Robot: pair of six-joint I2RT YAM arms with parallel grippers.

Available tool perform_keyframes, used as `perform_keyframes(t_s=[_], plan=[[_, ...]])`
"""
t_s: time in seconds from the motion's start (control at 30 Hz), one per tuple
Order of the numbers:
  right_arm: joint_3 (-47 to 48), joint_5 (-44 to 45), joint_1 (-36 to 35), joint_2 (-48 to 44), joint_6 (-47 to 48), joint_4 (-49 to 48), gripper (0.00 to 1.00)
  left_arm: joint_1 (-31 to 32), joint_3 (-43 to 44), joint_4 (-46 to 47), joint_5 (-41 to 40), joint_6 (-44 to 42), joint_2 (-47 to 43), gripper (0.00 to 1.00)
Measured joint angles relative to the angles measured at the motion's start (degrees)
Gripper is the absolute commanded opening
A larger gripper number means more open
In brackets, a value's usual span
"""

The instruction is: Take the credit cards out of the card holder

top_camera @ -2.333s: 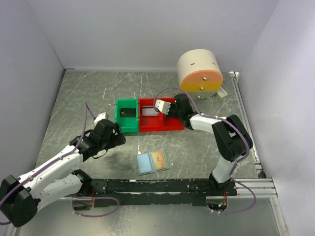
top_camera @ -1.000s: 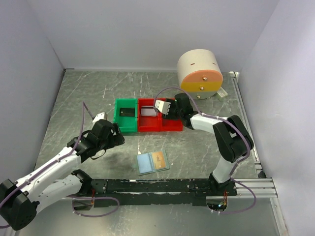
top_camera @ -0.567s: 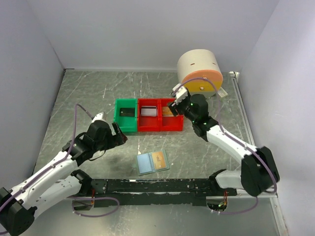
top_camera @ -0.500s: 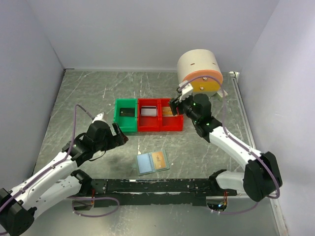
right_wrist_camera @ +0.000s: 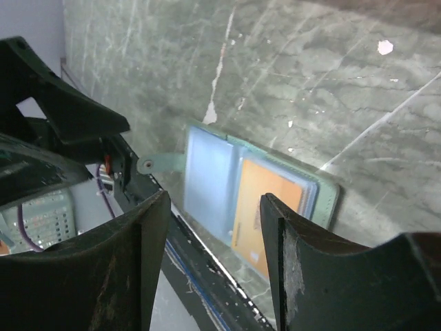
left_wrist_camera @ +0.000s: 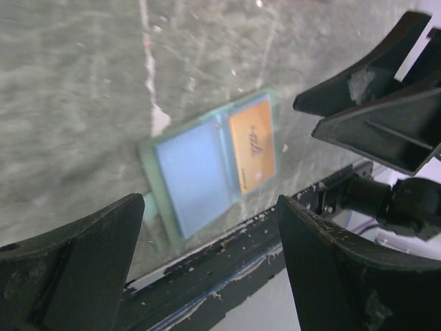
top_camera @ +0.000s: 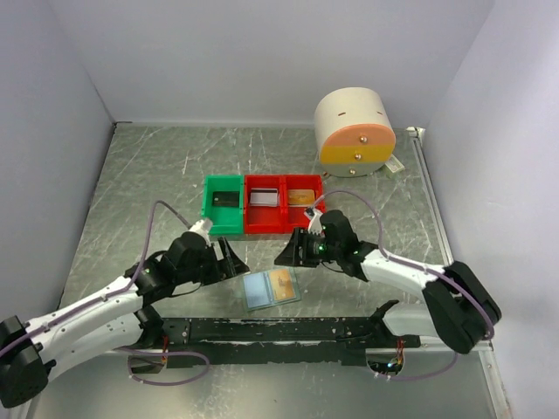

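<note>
Card holder [top_camera: 271,288] lies spread flat by the front rail [top_camera: 288,330], between two empty grippers.
The right gripper [top_camera: 288,252] has its jaws partly apart and the left gripper [top_camera: 231,259] has them wide; neither has hold of anything. The holder lies just on the base side of both, long axis along the rail. The orange card [top_camera: 279,281] sits in its right-hand pocket, closer to the right gripper, with the blue pocket toward the left one. Whether that pocket hides a card, and which pocket edge is open, cannot be told — both wrist views are blurred.
</note>
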State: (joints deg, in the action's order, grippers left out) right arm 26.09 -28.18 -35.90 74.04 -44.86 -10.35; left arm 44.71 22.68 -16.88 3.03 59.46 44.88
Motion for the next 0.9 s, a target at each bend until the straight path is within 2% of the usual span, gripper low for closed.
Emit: perform_keyframes(t_s=[0.2, 0.37, 0.43, 0.67, 0.9], plan=[[-1.20, 2.82, -0.85, -8.85, -0.79, 3.98, 0.57, 8.85, 2.67, 3.52, -3.15, 2.34, 7.65, 0.91], [-4.07, 2.43, -0.87, -9.73, -0.55, 5.84, 0.57, 14.71, 7.52, 5.75, -7.91, 3.15, 17.20, 0.92], [-5.40, 2.14, -0.87, -9.57, -0.55, 6.86, 0.53, 16.26, 8.35, 6.80, -9.05, 3.45, 19.28, 0.91], [-7.30, 0.09, -0.87, -7.58, -1.84, 5.38, 0.42, 17.40, 8.70, 8.07, -12.11, 4.94, 24.72, 0.89], [-7.45, -0.72, -0.87, -5.44, -2.01, 4.28, 0.41, 17.40, 8.70, 8.46, -13.22, 5.11, 25.53, 0.87]])
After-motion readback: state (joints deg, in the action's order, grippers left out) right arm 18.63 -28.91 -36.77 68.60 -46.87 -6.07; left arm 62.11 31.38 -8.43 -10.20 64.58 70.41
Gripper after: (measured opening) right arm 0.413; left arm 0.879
